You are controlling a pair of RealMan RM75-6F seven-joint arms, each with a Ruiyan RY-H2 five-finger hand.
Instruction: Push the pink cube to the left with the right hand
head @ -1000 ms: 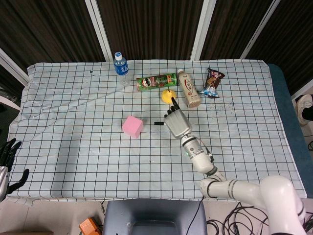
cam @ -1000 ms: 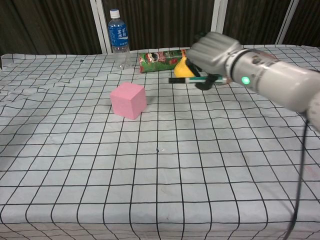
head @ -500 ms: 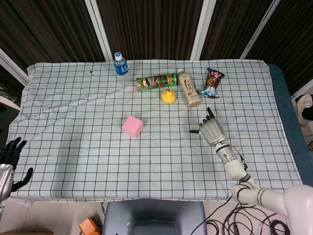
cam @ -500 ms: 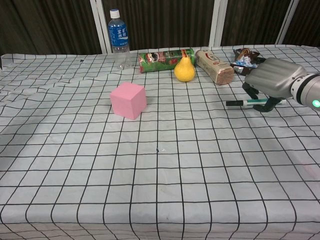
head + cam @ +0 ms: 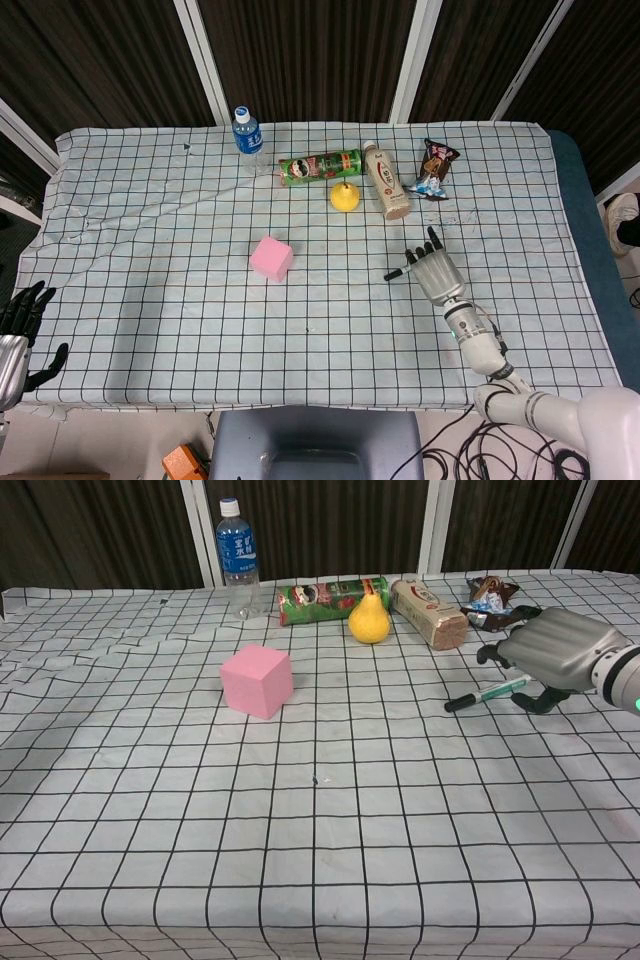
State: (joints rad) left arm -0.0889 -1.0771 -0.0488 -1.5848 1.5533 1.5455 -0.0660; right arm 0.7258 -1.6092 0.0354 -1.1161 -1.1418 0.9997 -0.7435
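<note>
The left hand (image 5: 22, 322) hangs off the worktop's (image 5: 150, 330) near-left edge, fingers spread, holding nothing. Over the last second the right hand (image 5: 434, 268) has swung from close beside the pink cube (image 5: 271, 258) back to the right, and now sits well apart from it, holding a marker pen (image 5: 487, 693) under its fingers. The cube has not shifted, so the push appears not yet made. Far side: pear (image 5: 345, 196), chips can (image 5: 320, 166), water bottle (image 5: 246, 133), drink bottle (image 5: 385, 180), snack packet (image 5: 435, 167).
</note>
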